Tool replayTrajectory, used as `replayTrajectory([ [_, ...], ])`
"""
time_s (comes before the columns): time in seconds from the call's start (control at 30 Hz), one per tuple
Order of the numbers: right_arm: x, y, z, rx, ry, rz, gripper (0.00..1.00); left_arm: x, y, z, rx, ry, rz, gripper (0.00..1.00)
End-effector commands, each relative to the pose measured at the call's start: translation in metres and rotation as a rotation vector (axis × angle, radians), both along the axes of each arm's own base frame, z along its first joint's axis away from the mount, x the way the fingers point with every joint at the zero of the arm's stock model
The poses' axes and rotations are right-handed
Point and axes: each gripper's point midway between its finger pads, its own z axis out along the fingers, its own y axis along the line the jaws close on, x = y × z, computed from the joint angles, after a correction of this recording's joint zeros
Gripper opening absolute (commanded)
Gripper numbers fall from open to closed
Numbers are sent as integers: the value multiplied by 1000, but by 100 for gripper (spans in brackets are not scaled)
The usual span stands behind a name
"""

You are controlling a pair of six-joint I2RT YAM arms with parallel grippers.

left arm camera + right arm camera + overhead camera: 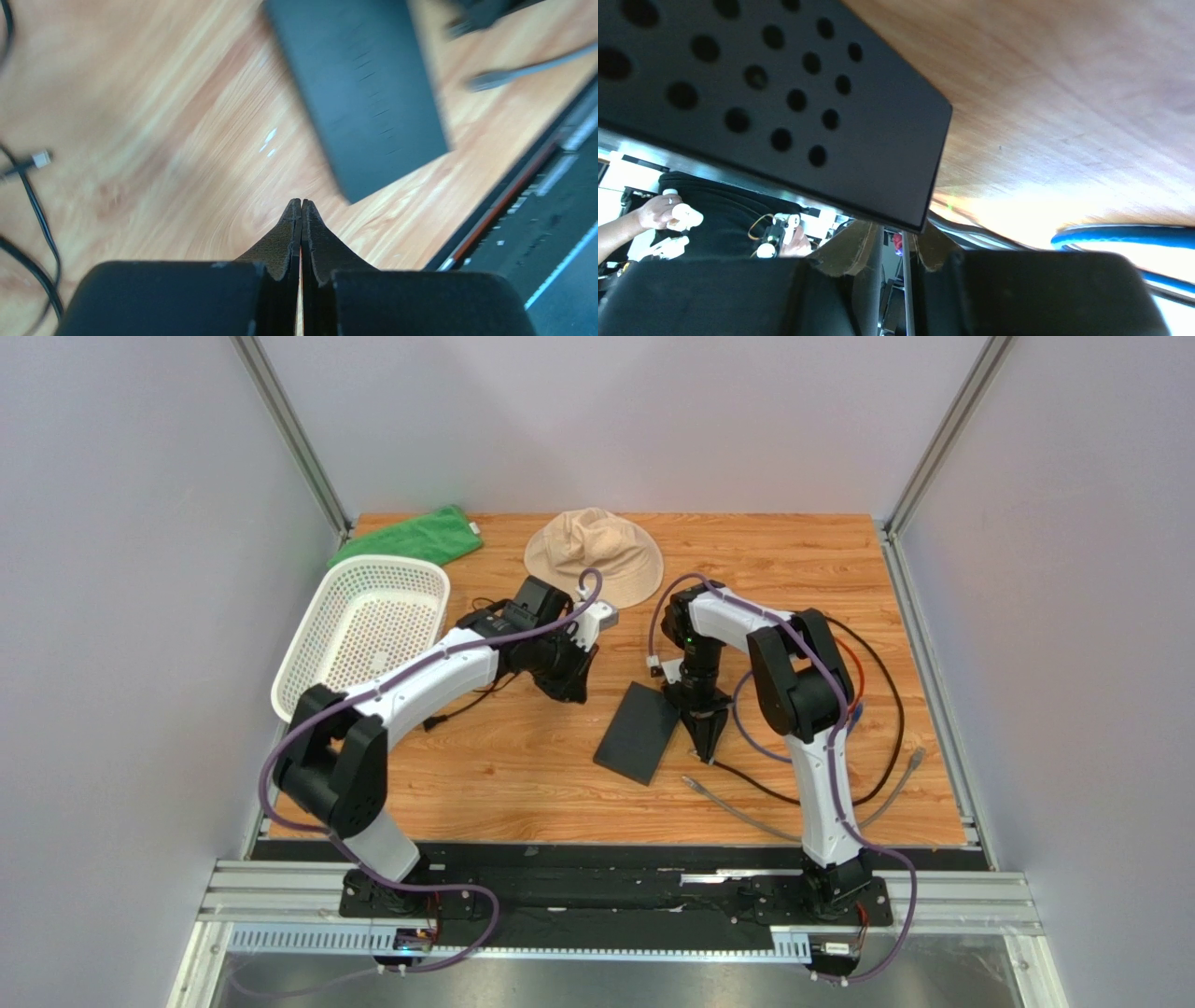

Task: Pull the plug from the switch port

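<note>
The switch [634, 735] is a thin flat black box lying on the wooden table; it also shows in the left wrist view [358, 91]. In the right wrist view its perforated face [773, 84] fills the upper left. My right gripper [703, 749] points down at the switch's right edge. Its jaws [903, 231] stand narrowly open, and the switch's corner covers their tips. A grey cable's plug [689, 781] [484, 80] lies on the wood, apart from the switch. The ports are hidden. My left gripper [572, 689] [302, 203] is shut and empty, left of the switch.
A white basket [368, 623] stands at the back left, with a green cloth [414, 536] and a beige hat [593, 553] behind. Black cables [884, 714] loop at the right, a blue cable [1123, 234] lies near my right gripper, and another black lead [28, 203] lies at the left.
</note>
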Motion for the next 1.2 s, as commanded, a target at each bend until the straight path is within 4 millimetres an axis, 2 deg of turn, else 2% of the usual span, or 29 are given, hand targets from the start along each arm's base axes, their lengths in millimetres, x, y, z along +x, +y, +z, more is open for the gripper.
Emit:
replayTrajectory([
  [0.0, 28, -12, -27, -51, -122, 73, 0, 0, -29, 25, -91, -73, -116, 0],
  [0.13, 47, -27, -8, -62, -227, 66, 0, 4, -29, 24, -65, -106, -102, 0],
  [0.23, 69, -49, 6, -57, -318, 18, 0, 5, -27, 28, -51, -123, -103, 0],
  [0.27, 81, -63, 11, -61, -363, -34, 0, 7, -25, 28, -39, -131, -93, 0],
  [0.37, 108, -87, 24, -47, -449, -110, 0, 13, -19, 29, -10, -162, -70, 0],
  [0.4, 118, -89, 34, -32, -491, -132, 0, 15, -19, 30, -4, -173, -67, 0],
  [0.43, 123, -83, 40, 31, -499, -157, 0, 16, -17, 31, 1, -181, -66, 0],
  [0.5, 127, -81, 54, 105, -509, -170, 2, 18, -15, 31, 16, -193, -63, 0],
  [0.53, 134, -77, 67, 142, -544, -174, 14, 19, -15, 33, 19, -201, -65, 6],
  [0.6, 147, -75, 83, 161, -633, -180, 23, 23, -11, 37, 30, -214, -60, 24],
  [0.63, 153, -79, 105, 149, -728, -179, 29, 25, -10, 40, 30, -226, -59, 39],
  [0.67, 171, -82, 118, 144, -839, -186, 32, 29, -9, 44, 33, -239, -49, 47],
  [0.7, 178, -86, 133, 130, -914, -195, 33, 35, -4, 47, 34, -248, -28, 53],
  [0.73, 184, -95, 159, 88, -1018, -205, 36, 39, -2, 51, 34, -253, -15, 62],
  [0.77, 197, -99, 179, 80, -1119, -219, 38, 45, -1, 58, 28, -265, 1, 64],
  [0.83, 204, -109, 208, 34, -1222, -253, 40, 58, 8, 69, 23, -288, 48, 70],
  [0.87, 210, -111, 234, 35, -1306, -280, 40, 68, 12, 77, 29, -314, 77, 73],
  [0.93, 213, -109, 258, 40, -1367, -383, 40, 81, 22, 85, 38, -336, 131, 75],
  [0.97, 210, -104, 277, 68, -1410, -417, 41, 89, 26, 93, 43, -361, 156, 75],
  [1.0, 207, -97, 284, 85, -1431, -428, 42, 93, 30, 98, 47, -378, 174, 76],
  [1.07, 201, -75, 294, 86, -1483, -422, 55, 106, 40, 114, 60, -432, 221, 77],
  [1.13, 191, -57, 289, 89, -1487, -380, 58, 113, 50, 129, 58, -469, 259, 80],
  [1.17, 191, -55, 288, 84, -1493, -376, 59, 121, 63, 142, 65, -492, 307, 82],
])
